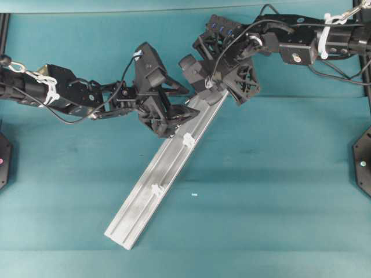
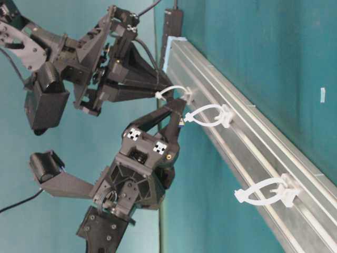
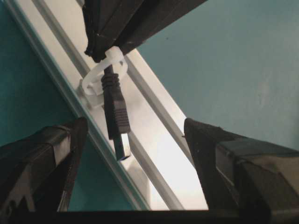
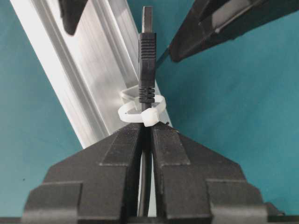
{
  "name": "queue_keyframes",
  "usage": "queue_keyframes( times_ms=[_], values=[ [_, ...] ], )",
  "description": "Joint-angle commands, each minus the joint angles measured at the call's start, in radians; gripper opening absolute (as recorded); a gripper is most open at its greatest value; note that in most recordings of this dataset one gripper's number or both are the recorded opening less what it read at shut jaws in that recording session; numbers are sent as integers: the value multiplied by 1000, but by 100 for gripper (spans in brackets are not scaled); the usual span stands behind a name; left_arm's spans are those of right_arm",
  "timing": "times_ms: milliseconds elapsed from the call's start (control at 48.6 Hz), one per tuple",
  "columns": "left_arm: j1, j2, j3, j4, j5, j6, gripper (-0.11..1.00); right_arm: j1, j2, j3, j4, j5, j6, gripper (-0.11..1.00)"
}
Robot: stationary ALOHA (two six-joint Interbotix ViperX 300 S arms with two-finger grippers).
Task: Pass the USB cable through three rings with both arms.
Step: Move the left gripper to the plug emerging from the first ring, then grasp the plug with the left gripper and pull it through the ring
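long silver aluminium rail [image 1: 159, 179] lies diagonally on teal table surface [image 1: 278, 191], near end low left, far end up right. two small white plastic ring clips [image 1: 156, 189] on near and middle rail, unthreaded. further up, left gripper [image 3: 135, 154] waits spread wide, holding nothing, likely placed to catch plug. thin black usb cable's plug [image 4: 146, 56] pokes through far white ring [image 4: 140, 109]. beyond it, right gripper [image 4: 145, 135] pinches cord, jaws closed, feeding it through. backdrop plain teal; room otherwise unseen.
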Motion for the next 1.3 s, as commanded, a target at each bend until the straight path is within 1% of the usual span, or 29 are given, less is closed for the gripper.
queue_keyframes(
  times_ms=[0, 144, 206, 247, 329, 494, 555, 1028, 1275],
  values=[
    [2, 6, -18, 3, -9, -2, 90, 9, 2, -5, 5, -6, -2, 7],
    [2, 12, -18, 3, -11, 0, 88, 9, 2, -5, 5, -6, -2, 7],
    [0, 14, -18, 3, -11, 2, 84, 8, 2, -5, 5, -6, 0, 7],
    [0, 14, -17, 3, -11, 8, 80, 9, 2, -5, 5, -6, 0, 7],
    [0, 12, -18, 3, -15, 15, 63, 9, 2, -5, 5, -6, 2, 7],
    [0, 12, -14, 3, -32, 40, 20, 8, 2, -5, 6, -5, 0, 7],
    [0, 11, -14, 3, -31, 49, 10, 9, 2, -5, 6, -5, 2, 7],
    [0, 11, -11, 3, -15, 51, 9, 9, 2, -5, 6, -15, 14, 7],
    [0, 9, 2, 3, -17, 43, 9, 8, 2, -5, 6, -35, 86, 9]
  ],
)
